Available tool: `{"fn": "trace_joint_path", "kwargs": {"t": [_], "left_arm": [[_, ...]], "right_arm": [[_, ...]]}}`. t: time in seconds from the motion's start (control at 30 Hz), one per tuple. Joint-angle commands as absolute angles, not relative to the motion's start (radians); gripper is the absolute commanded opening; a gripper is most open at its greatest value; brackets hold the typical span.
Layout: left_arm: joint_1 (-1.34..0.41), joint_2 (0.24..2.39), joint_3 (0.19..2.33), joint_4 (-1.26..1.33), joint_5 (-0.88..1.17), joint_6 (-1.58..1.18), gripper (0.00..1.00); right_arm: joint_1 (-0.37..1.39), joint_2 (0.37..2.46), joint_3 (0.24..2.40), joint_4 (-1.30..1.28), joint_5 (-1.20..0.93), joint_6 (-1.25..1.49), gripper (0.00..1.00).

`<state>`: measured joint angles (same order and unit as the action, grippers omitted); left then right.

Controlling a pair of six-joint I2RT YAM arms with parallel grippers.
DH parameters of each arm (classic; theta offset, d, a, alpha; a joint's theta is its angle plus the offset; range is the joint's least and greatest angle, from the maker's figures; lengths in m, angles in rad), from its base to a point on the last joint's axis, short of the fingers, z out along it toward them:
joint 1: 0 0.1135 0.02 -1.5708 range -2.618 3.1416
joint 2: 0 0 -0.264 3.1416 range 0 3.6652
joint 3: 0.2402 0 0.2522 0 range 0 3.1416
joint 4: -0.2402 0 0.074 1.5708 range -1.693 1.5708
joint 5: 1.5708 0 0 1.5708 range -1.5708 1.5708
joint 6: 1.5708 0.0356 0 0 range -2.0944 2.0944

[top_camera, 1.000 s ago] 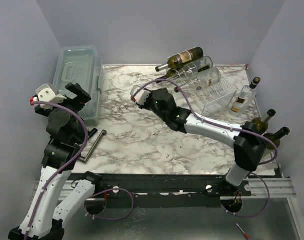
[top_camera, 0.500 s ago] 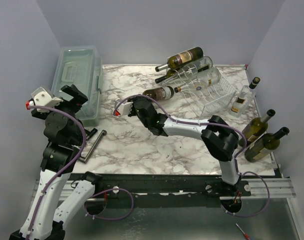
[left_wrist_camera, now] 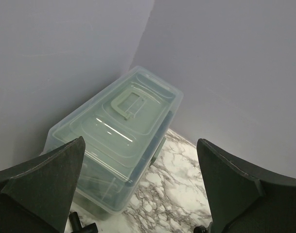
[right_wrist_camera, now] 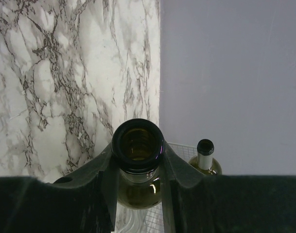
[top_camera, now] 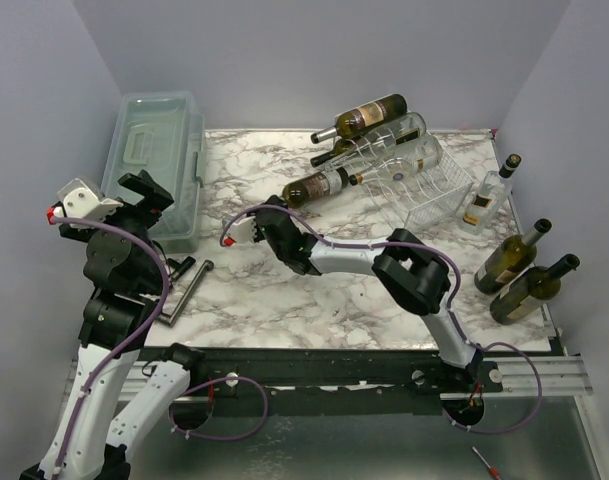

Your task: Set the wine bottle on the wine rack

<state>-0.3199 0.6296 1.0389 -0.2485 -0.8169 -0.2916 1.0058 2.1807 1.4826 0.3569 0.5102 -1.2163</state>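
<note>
The right gripper has swung left, fingers tight on the bottle neck. Its bottom is near the rack, not on it yet. The left gripper is wide open.

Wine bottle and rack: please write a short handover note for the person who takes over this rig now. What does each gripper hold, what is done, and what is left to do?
Left gripper: open, empty, raised facing the plastic bin.
Right gripper: shut on the neck of the wine bottle.
Wine bottle: nearly flat, with its base towards the left end of the wine rack. Whether it sits in a channel cannot be told. Other bottles lie on the rack.
Done: bottle grasped and at the rack.
Left: seat it in a free channel, open the right gripper, withdraw.
</note>
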Motion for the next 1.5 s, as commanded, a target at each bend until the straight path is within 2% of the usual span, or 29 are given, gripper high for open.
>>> {"fn": "trace_joint_path", "kwargs": {"t": [0.0, 0.33, 1.47], "left_arm": [[-0.313, 0.615, 1.028, -0.235, -0.816, -0.294, 0.99], [-0.313, 0.605, 1.025, -0.235, -0.801, -0.301, 0.99], [-0.323, 0.596, 1.017, -0.224, -0.771, -0.309, 0.99]], "right_arm": [[0.999, 2.216, 1.545, 0.451, 0.617, -1.359, 0.00], [0.970, 2.235, 1.550, 0.372, 0.659, -1.383, 0.01], [0.759, 2.268, 1.403, 0.689, 0.572, -1.540, 0.00]]}}
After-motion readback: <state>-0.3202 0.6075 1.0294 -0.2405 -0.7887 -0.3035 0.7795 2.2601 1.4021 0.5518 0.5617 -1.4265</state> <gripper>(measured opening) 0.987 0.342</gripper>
